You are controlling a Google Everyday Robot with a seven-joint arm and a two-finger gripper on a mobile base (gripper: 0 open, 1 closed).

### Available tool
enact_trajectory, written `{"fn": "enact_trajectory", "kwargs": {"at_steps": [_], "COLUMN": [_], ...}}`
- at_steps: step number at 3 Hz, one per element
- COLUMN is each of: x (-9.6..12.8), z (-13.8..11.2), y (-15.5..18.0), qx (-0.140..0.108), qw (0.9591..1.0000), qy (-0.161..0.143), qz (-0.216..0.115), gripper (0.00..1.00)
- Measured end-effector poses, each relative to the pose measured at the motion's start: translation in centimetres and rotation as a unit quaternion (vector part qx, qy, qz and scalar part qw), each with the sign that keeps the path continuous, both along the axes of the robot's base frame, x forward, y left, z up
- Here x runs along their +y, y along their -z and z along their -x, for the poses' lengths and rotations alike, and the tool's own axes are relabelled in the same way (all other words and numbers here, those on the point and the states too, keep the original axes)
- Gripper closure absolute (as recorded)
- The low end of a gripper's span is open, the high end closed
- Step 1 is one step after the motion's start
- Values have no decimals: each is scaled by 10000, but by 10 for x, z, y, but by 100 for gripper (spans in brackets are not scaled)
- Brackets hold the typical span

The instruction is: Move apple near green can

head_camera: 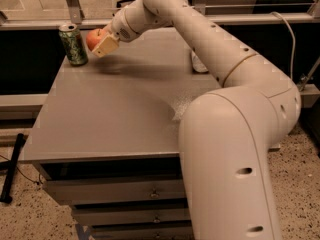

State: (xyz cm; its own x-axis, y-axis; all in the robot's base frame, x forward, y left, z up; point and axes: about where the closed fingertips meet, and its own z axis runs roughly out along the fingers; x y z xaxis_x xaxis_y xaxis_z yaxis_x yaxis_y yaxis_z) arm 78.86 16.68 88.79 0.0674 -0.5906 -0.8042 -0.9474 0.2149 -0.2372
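Observation:
The green can [73, 44] stands upright at the far left corner of the grey table [115, 119]. My gripper [101, 42] is shut on the red-orange apple [93, 38] and holds it just right of the can, a little above the table top. The apple is close to the can; I cannot tell whether they touch. My arm reaches across the table from the right.
A clear white-labelled bottle [198, 64] lies at the far right of the table, mostly hidden behind my arm. Drawers sit under the table front. A glass railing runs behind the table. A dark pole [12, 166] leans on the floor at left.

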Motion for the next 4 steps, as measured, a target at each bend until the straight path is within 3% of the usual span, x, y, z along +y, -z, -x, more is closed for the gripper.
{"fn": "enact_trajectory", "kwargs": {"at_steps": [1,2,4], "x": [16,20,22], "z": [-4,-9,-11], "y": [17,25,37], "qx": [148,215,320], "qw": [9998,9995,9988], "qy": [-64,-55,-73], "qz": [99,226,356], "gripper": [100,82,36]}}
